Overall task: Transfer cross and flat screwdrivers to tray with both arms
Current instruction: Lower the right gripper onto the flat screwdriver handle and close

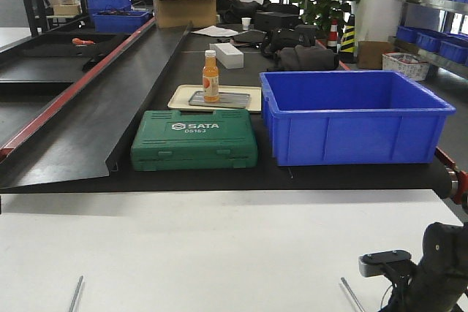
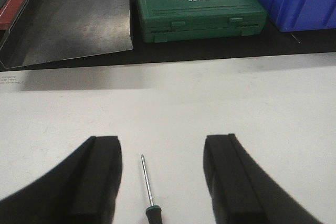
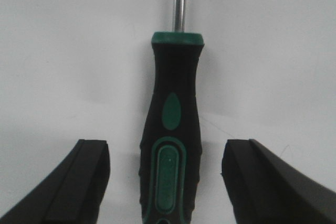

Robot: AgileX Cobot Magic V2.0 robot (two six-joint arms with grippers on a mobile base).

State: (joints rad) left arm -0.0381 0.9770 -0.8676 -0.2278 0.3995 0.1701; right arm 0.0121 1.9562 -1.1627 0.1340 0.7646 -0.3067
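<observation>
Nothing gripped on either side. Left gripper (image 2: 164, 179) low over the white table (image 2: 210, 98), fingers (image 2: 100, 182) set wide, clear of one screwdriver (image 2: 149, 195) lying flat, thin shaft pointing toward the green SATA case (image 2: 199, 9). Right gripper (image 3: 168, 182) likewise wide, either side of the black-and-green handle of the other screwdriver (image 3: 170, 124), touching neither finger. Farther back, blue bin (image 1: 344, 137) just beside the case.

Beyond tabletop (image 1: 219, 246) far edge: tool case (image 1: 194, 139), bin (image 1: 351, 115) just right of it. Behind case, small tray (image 1: 178, 99) carrying bottle (image 1: 210, 77). On tabletop, well apart: left screwdriver (image 2: 148, 184) clear of left gripper (image 2: 163, 177) jaws, right screwdriver (image 3: 170, 124) between right gripper (image 3: 165, 177) jaws.
</observation>
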